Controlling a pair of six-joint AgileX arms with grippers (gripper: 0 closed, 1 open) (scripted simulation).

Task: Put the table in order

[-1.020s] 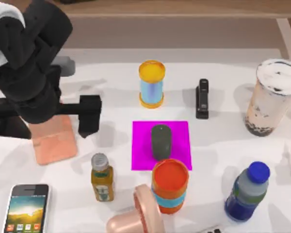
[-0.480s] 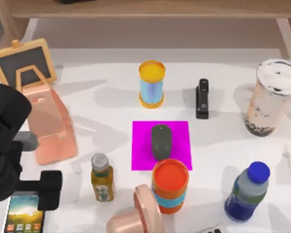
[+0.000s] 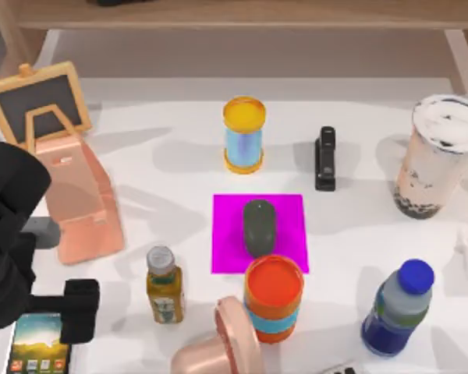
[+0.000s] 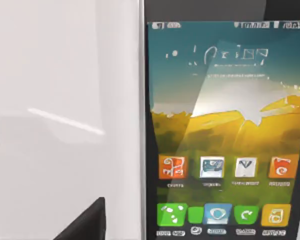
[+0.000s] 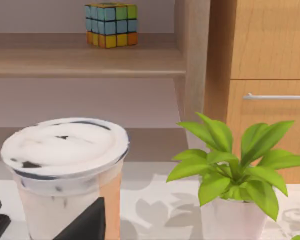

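My left gripper [image 3: 74, 310] hangs at the table's [image 3: 179, 171] seven o'clock corner, just above the phone [image 4: 220, 130]; I cannot tell how its fingers stand.

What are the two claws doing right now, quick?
Left gripper: low at the table's front left, over the phone, holding nothing visible.
Right gripper: near the bubble tea, holding nothing visible.
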